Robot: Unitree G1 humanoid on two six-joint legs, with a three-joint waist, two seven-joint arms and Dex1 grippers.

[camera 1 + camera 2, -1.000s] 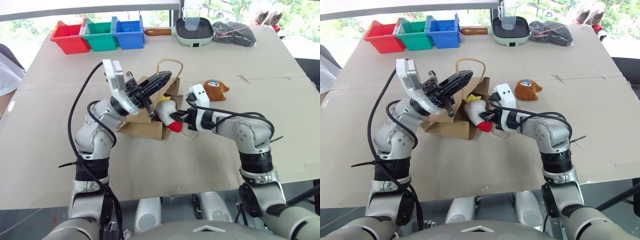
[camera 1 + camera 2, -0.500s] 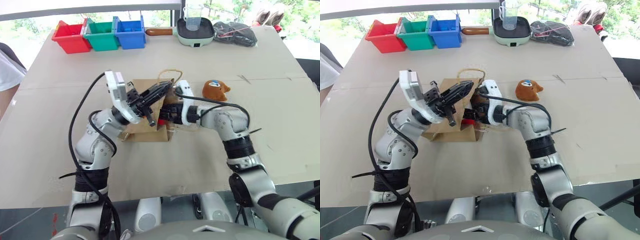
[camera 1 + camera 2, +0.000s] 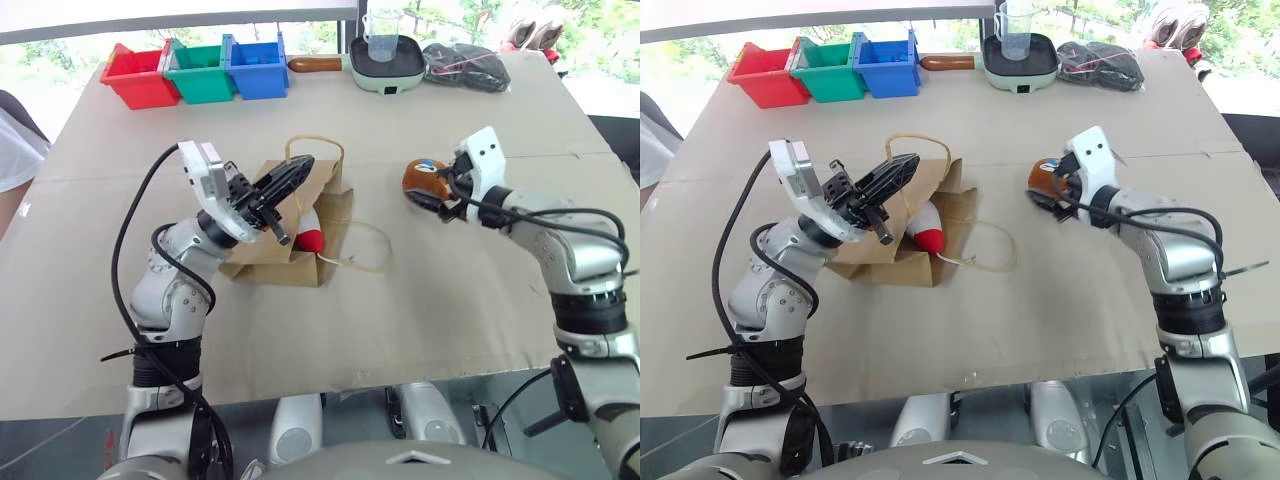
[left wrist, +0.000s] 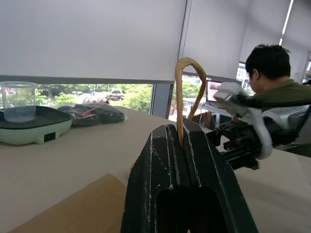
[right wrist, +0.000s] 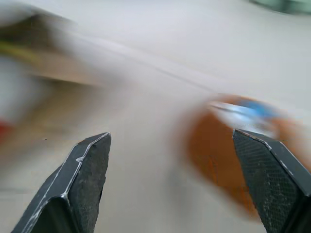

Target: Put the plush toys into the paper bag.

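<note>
The brown paper bag [image 3: 285, 250] lies on its side on the table. My left gripper [image 3: 290, 172] is shut on one of its loop handles [image 4: 182, 82] and holds the mouth up. The white plush toy [image 3: 311, 237] lies in the bag's mouth with its red end sticking out. The second handle [image 3: 365, 250] trails on the table. To the right the round brown plush toy [image 3: 424, 176] rests on the table. My right gripper [image 3: 441, 196] hangs open just beside it, and the toy [image 5: 228, 145] lies ahead of the fingers, nothing between them.
Red [image 3: 139, 75], green [image 3: 202, 70] and blue [image 3: 258, 67] bins stand at the back left. A pale green pan [image 3: 388, 62] with a clear cup and a black bundle [image 3: 466, 62] sit at the back. A person [image 4: 272, 73] sits beyond the table.
My right gripper let go of the white toy at the bag's mouth, opened, and swung right to the brown toy. The left gripper kept its hold on the handle.
</note>
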